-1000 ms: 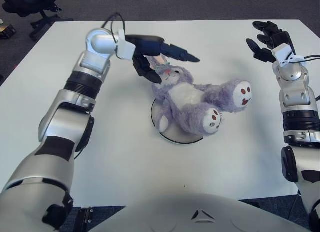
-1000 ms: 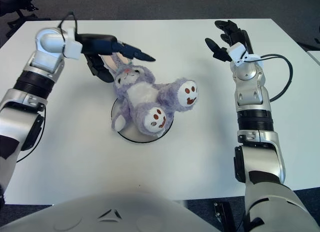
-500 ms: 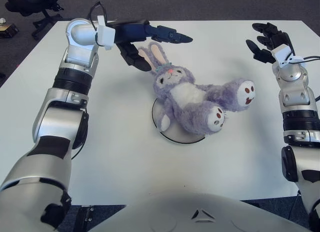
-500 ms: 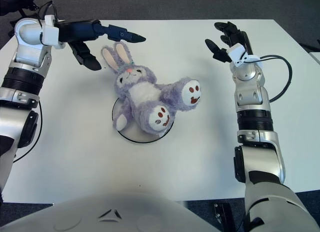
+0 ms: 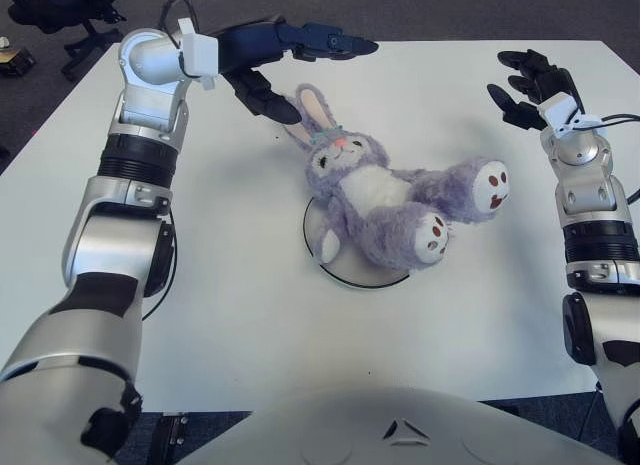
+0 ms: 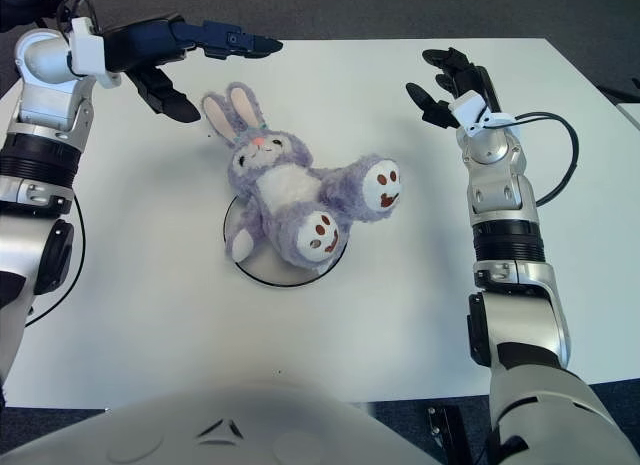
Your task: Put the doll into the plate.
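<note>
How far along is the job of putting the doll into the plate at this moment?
Mostly done: the doll lies on the plate, body over it, head and one leg hanging past the rim. Nothing is in hand: the left robot hand is open above the table behind the doll's ears, apart from them, and the right robot hand is open at the far right. Little seems left except perhaps centring the doll.

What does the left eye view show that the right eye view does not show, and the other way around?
Only the left eye view shows the office chair base on the floor at the top left.

Only the right eye view shows the whole black cable looping beside the right arm, and bare table to the right of that arm.

Both show the purple doll lying on the white plate, the left hand open above and left of its ears, and the right hand open at the far right.
</note>
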`<move>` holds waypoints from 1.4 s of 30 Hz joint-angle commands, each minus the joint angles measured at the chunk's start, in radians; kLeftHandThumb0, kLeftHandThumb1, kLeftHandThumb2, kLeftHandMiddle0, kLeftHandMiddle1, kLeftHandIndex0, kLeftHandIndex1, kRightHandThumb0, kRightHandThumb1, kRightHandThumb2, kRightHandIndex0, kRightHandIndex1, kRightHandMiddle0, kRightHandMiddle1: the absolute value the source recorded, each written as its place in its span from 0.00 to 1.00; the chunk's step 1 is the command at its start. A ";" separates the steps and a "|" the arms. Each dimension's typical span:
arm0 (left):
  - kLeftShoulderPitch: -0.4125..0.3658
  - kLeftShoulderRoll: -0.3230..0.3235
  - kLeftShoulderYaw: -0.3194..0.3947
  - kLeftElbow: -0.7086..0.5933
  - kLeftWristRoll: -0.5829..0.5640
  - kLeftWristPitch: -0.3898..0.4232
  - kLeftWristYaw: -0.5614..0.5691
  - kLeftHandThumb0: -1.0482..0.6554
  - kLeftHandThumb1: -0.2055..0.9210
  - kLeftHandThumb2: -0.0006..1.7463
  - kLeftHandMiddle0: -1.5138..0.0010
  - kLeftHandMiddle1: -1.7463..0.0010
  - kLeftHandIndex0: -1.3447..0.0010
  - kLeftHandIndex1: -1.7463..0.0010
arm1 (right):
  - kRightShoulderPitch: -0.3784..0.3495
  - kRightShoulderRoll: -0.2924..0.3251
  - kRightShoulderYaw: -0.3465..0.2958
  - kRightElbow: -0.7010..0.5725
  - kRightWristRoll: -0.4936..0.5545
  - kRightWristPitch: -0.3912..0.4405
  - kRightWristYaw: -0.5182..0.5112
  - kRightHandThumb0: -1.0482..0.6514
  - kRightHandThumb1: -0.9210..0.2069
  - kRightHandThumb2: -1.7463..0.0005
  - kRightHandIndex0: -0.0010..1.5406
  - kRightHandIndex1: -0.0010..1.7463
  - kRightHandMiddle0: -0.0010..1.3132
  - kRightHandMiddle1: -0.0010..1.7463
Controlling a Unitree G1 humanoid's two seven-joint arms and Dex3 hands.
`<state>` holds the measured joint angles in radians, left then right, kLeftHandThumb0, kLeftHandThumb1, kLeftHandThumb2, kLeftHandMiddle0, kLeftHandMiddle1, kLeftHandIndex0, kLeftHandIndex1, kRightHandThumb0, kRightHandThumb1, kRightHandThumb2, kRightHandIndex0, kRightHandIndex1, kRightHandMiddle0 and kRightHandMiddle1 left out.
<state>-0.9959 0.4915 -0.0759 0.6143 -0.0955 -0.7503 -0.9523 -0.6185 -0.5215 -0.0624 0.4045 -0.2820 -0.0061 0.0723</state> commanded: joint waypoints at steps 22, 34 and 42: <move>0.219 -0.061 0.174 0.094 0.091 0.003 0.565 0.40 1.00 0.15 0.38 0.96 0.48 0.90 | 0.035 0.013 -0.006 0.013 0.057 -0.063 0.007 0.22 0.00 0.66 0.34 0.01 0.21 0.19; 0.365 -0.190 0.278 0.125 -0.001 0.004 0.740 0.41 1.00 0.17 0.41 0.51 0.67 0.16 | 0.068 0.128 -0.095 0.051 0.259 -0.187 0.030 0.27 0.00 0.68 0.41 0.01 0.25 0.29; 0.385 -0.281 0.362 0.249 -0.186 0.070 0.652 0.41 1.00 0.18 0.47 0.31 0.69 0.13 | 0.092 0.240 -0.162 0.119 0.381 -0.307 0.020 0.35 0.00 0.68 0.55 0.06 0.27 0.46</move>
<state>-0.6257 0.2388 0.2702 0.8130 -0.2603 -0.6950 -0.2915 -0.5515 -0.3205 -0.1968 0.4859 0.0538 -0.2616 0.0935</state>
